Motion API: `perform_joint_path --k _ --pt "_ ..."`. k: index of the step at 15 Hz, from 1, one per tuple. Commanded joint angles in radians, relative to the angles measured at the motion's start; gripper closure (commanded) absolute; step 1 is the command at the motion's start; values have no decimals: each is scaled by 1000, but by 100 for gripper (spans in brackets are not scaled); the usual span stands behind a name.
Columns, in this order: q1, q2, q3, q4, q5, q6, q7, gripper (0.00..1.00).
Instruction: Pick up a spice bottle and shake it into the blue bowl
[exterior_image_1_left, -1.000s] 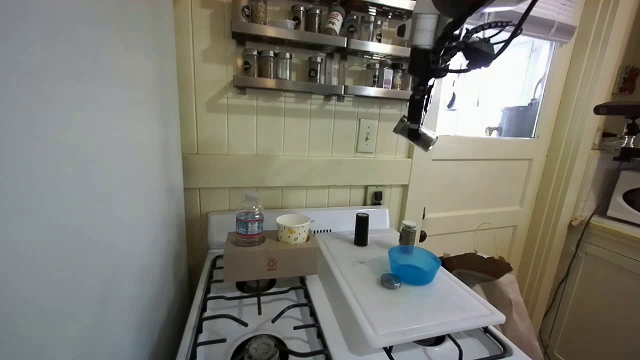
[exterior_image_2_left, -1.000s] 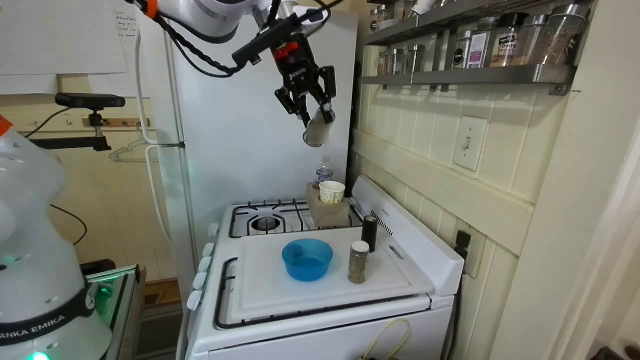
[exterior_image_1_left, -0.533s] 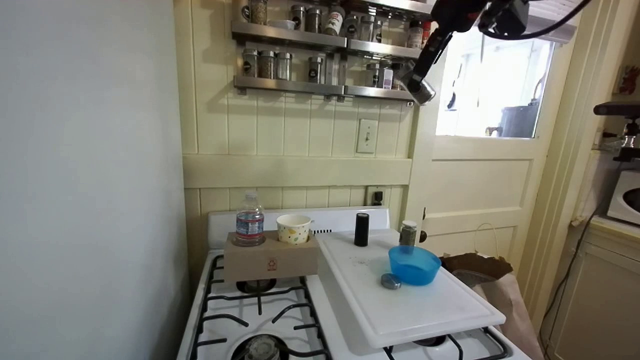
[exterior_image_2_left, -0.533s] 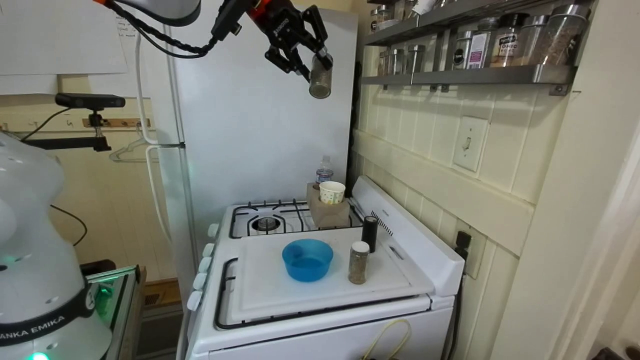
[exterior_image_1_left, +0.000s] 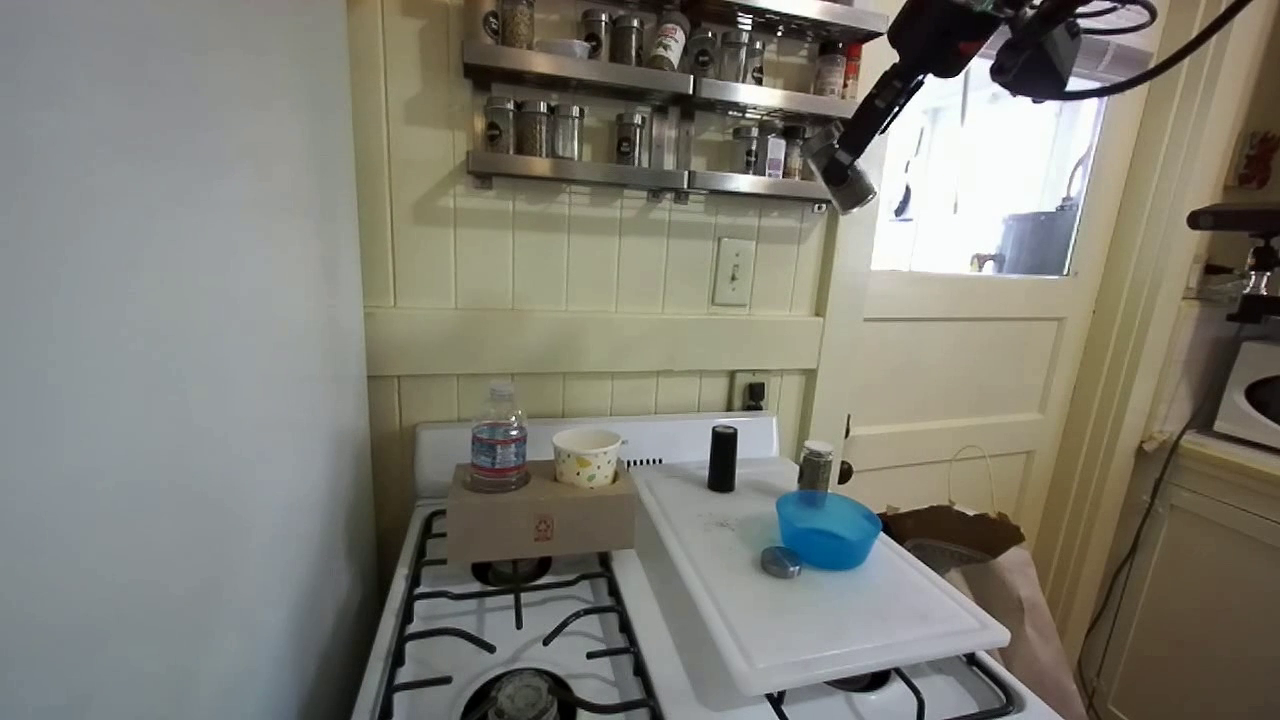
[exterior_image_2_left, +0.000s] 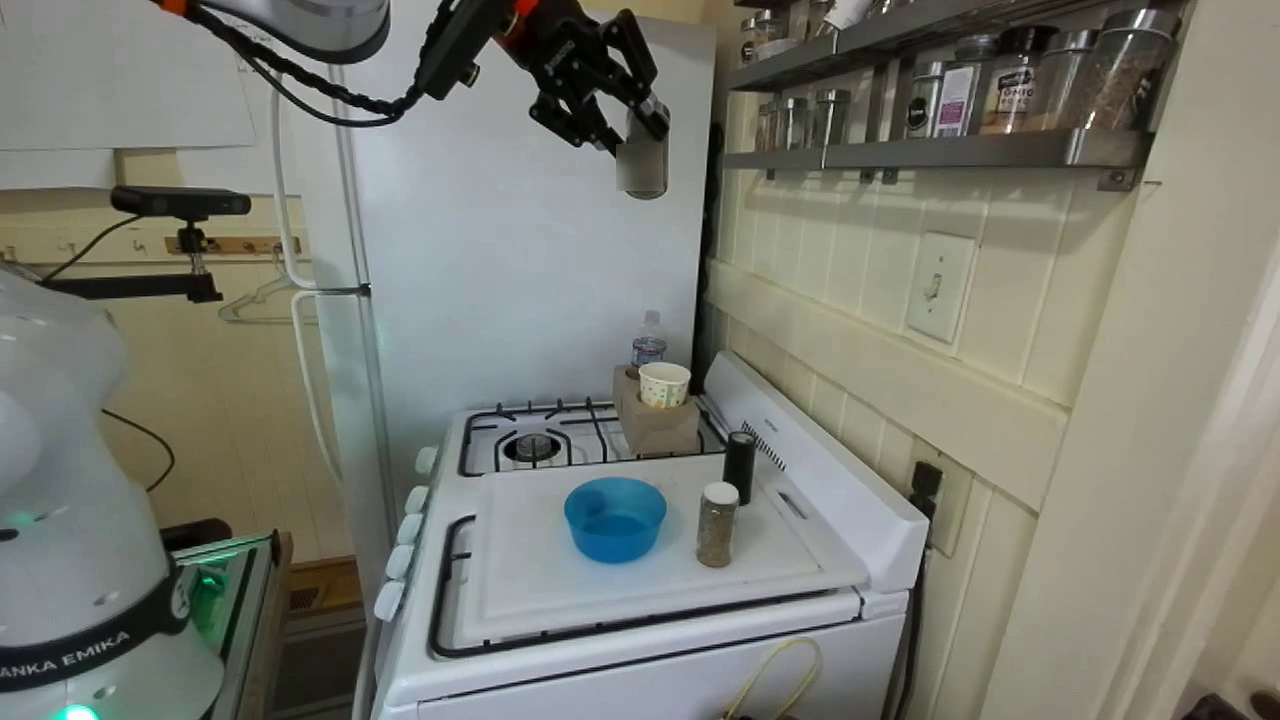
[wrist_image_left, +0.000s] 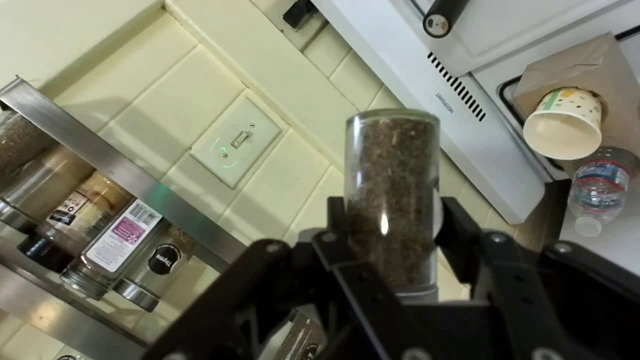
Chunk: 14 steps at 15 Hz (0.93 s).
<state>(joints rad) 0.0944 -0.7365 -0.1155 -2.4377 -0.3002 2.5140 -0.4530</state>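
High over the stove, my gripper (exterior_image_2_left: 632, 132) is shut on a spice bottle (exterior_image_2_left: 645, 170), a glass jar full of brown flakes. In the wrist view the bottle (wrist_image_left: 392, 185) fills the space between the fingers (wrist_image_left: 457, 227), with a grey band at its palm end. An exterior view shows the same bottle (exterior_image_1_left: 840, 170) tilted, in front of the wall near the shelf end. The blue bowl (exterior_image_2_left: 615, 520) rests on the white board well below the bottle; it also shows in an exterior view, where the bowl (exterior_image_1_left: 828, 535) has a round grey lid (exterior_image_1_left: 781, 562) beside it.
A white-topped jar (exterior_image_2_left: 717, 525) and a black bottle (exterior_image_2_left: 740, 466) stand on the board (exterior_image_1_left: 800, 630) near the bowl. Behind them sits a cardboard holder (exterior_image_1_left: 540, 520) with a paper cup (exterior_image_1_left: 587, 458) and water bottle (exterior_image_1_left: 498, 440). Metal shelves (exterior_image_1_left: 580, 170) with jars project from the wall.
Over the last second my gripper has risen with the spice bottle and turned it, most of this in the first half. Since then it has shifted only slightly. The bowl has not moved.
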Motion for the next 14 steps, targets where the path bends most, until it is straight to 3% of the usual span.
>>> perform_joint_path --k 1,8,11,13,14 --pt "58 11 -45 14 116 70 13 77" --pt "154 -40 -199 -2 303 288 -10 77" --pt "238 -31 -299 35 376 372 -19 77" --pt "308 -4 -383 108 432 365 -11 77" --pt "374 16 -445 156 467 375 -32 77"
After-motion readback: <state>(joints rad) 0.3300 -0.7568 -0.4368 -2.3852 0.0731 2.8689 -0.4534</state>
